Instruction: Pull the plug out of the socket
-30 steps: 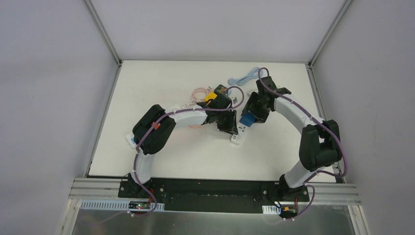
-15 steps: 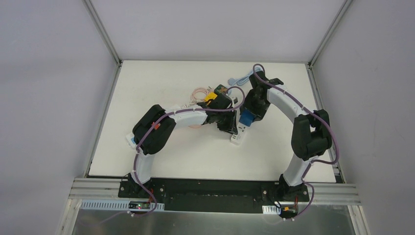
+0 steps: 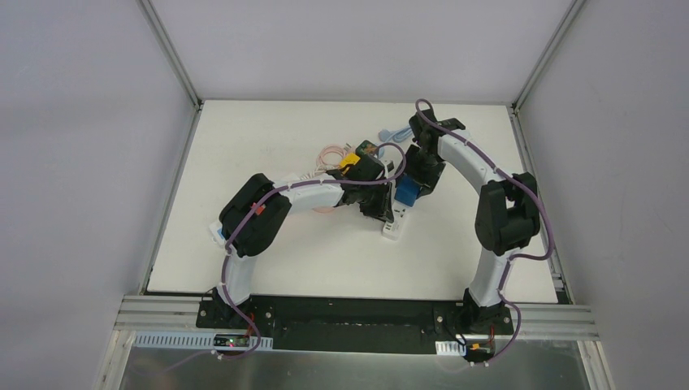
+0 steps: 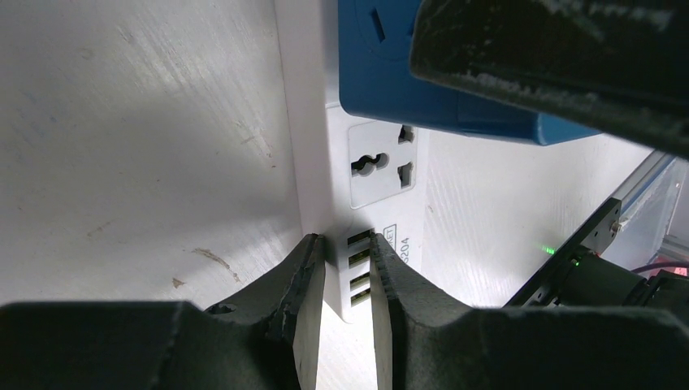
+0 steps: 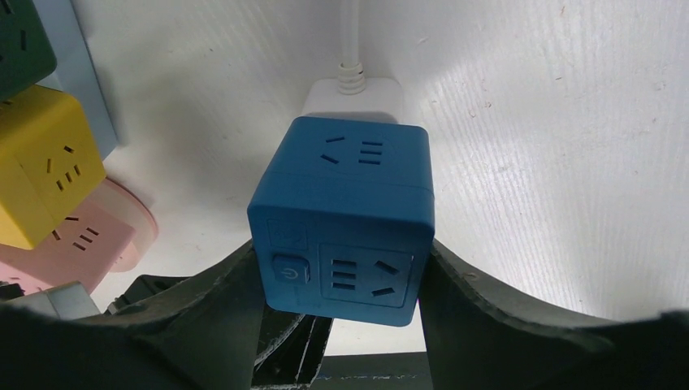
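Hold white power strip (image 3: pixel 393 231) down at its 6 o'clock USB end with left gripper (image 4: pixel 345 260) pinched there, and lift blue cube plug (image 5: pixel 341 219), seated toward 12 o'clock on strip's 6-to-12 axis, straight up with nearer right gripper (image 5: pixel 341 280) clamped on its sides.

The right arm (image 3: pixel 471 162) folds in toward the left gripper (image 4: pixel 341 284).
Its elbow (image 3: pixel 505 215) swings leftward; the right gripper (image 5: pixel 345 284), cube (image 5: pixel 345 203) between its fingers, shifts slightly left, narrowing the gap to the left gripper.
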